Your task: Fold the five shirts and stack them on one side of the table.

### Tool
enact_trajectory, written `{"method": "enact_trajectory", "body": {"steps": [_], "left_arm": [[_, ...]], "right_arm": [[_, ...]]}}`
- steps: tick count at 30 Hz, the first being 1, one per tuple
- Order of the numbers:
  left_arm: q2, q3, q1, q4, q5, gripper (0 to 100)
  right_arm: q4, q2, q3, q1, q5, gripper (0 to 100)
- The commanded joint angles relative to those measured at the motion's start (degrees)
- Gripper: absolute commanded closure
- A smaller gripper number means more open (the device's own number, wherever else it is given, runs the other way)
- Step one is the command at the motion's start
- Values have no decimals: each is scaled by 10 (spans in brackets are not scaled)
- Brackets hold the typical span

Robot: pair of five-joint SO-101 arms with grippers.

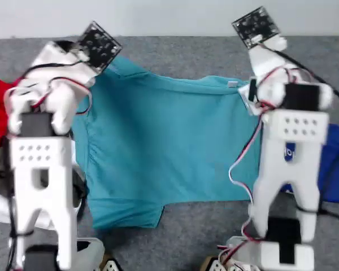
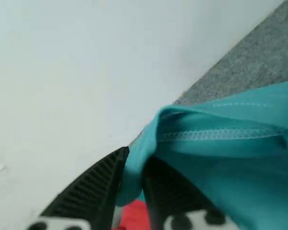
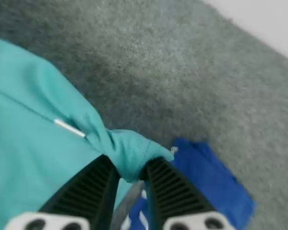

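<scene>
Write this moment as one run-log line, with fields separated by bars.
left tool: shut on teal shirt | right tool: shut on teal shirt | teal shirt: spread on table

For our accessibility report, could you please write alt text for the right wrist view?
The right gripper is shut on a bunched edge of the teal shirt, over the grey table. A blue shirt lies just beyond the pinch.
</scene>
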Motion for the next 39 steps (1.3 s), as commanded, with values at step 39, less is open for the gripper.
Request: {"method": "enact_trajectory", "body": {"steps": [39], "left_arm": [[192,-190,27,329,-7,985]], "right_arm": [[22,154,4,22,88,987]]}}
